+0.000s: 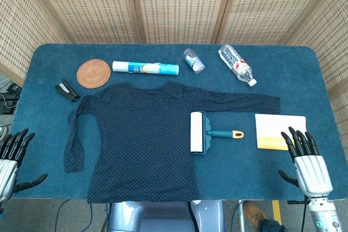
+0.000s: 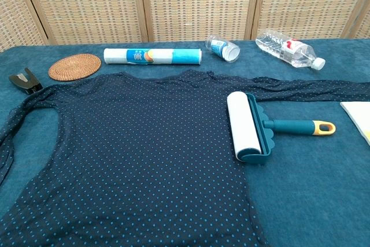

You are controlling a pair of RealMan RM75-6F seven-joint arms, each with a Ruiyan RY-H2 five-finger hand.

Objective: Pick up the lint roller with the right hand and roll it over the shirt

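A dark blue dotted shirt (image 1: 136, 139) (image 2: 127, 154) lies spread flat on the blue table. The lint roller (image 1: 204, 132) (image 2: 254, 126) lies at the shirt's right edge, white drum on the fabric, teal handle with a yellow tip pointing right. My right hand (image 1: 305, 161) hovers open at the table's front right, well right of the handle and holding nothing. At the front left edge my left hand (image 1: 12, 158) is open and empty too. Neither hand shows in the chest view.
Along the back lie a round woven coaster (image 1: 93, 73), a white and blue tube (image 1: 145, 68), a small plastic cup (image 1: 193, 60) on its side and a water bottle (image 1: 236, 64). A black stapler (image 1: 67, 89) sits far left. A yellow and white pad (image 1: 280, 131) lies by the right hand.
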